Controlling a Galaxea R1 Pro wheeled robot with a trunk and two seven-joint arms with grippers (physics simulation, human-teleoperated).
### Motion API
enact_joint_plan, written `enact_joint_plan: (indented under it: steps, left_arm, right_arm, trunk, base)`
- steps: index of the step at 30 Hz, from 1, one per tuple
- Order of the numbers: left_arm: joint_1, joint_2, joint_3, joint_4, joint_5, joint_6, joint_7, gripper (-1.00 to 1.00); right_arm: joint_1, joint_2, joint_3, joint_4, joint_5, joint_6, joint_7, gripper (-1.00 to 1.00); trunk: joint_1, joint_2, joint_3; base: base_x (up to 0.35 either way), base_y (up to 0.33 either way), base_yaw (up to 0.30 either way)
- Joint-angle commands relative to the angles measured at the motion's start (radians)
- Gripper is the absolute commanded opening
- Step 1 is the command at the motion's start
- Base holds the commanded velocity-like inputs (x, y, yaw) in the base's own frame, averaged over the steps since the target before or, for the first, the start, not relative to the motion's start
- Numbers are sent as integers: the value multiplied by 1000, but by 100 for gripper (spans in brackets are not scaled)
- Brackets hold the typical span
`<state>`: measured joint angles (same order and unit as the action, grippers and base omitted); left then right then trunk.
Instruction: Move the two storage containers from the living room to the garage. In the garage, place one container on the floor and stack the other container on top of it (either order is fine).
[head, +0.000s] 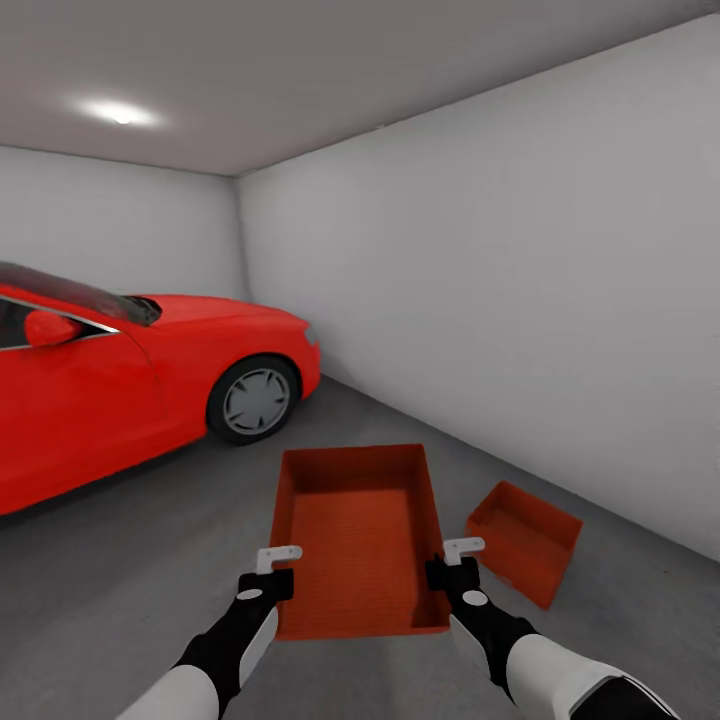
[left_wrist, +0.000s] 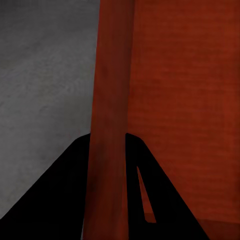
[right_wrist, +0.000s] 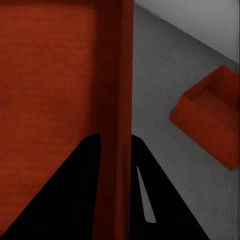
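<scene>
Jaws on both sides are clamped onto the long side walls of the container we're carrying: left gripper (head: 279, 556) pinching the left wall, right gripper (head: 463, 547) pinching the right wall, and each wrist view shows an orange-red wall running straight between the two dark fingers. So the held container (head: 360, 540) hangs level between our arms, open side up, above the garage floor (head: 150, 560). The other container (head: 524, 540) already sits on that dark grey floor, just to the right of the one we hold and near the white wall (head: 520, 280), turned a bit askew. The red car (head: 120, 380) is parked off to our left, well apart from both bins. Looks to us like we're on the last step, the stacking. Next move probably means swinging right, twisting the held bin to match the floor one's angle, then lowering it in before we let go. Sloppy alignment could catch a rim.
</scene>
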<state>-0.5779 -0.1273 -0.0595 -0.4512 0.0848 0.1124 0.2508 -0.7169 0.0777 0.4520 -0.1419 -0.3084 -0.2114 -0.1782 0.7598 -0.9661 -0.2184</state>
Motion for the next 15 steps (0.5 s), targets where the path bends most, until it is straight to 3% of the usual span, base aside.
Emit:
enact_joint_plan:
  steps: [1,15]
  left_arm:
    - [0,23,28,-6,-14,-11,62,-100]
    - [0,23,28,-6,-14,-11,62,-100]
  right_arm:
    - [-1,1,-42,0,-43,1,1,-100]
    - [-1,1,-42,0,-43,1,0,-100]
  trunk:
    - [1,-1,-1]
    - [1,-1,-1]
  base:
    - [321,78,-287]
    - [321,78,-287]
